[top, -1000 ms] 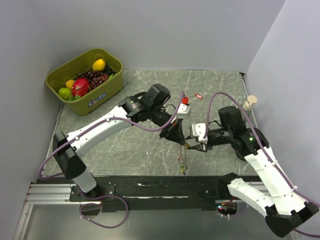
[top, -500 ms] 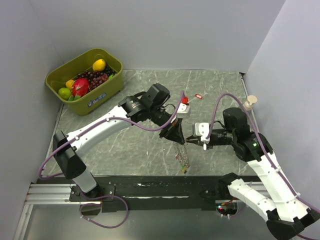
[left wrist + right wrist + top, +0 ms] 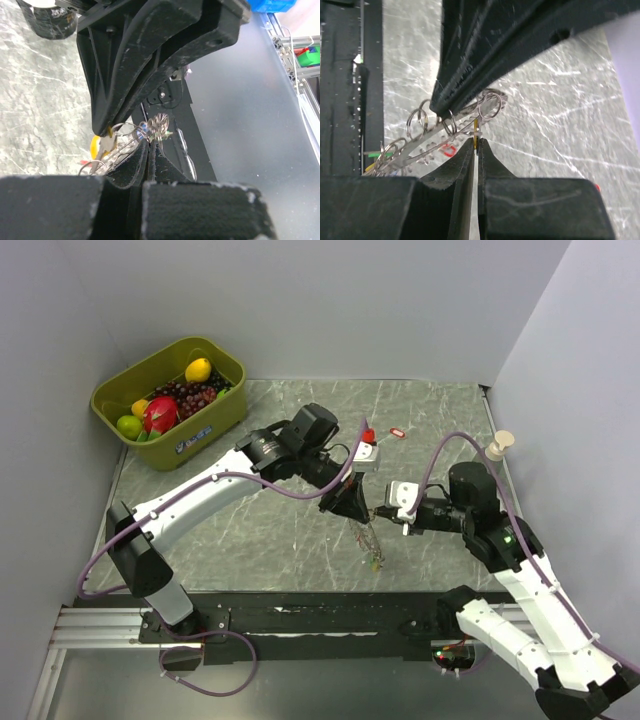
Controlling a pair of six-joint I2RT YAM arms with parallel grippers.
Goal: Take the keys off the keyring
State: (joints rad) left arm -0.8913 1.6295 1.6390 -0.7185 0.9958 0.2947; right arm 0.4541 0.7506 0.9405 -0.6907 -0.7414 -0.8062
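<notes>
Top external shows a white label [image 3: 188,446] on the green bin [image 3: 222,412] at the table's [image 3: 440,410] far-left corner, too small to read. The left gripper [image 3: 352,502] and right gripper [image 3: 383,513] meet tip to tip over the table's middle. The left one is clamped on the keyring [image 3: 371,543], which dangles toward the near edge. Both wrist views show the right gripper's tips pinching a yellow key [image 3: 103,145].

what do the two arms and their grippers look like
The left arm and right arm have white shells with black joints. A purple cable loops along each. The left gripper and right gripper are black, with wedge-shaped fingers tapering to thin tips. The right arm carries a small green light.
</notes>
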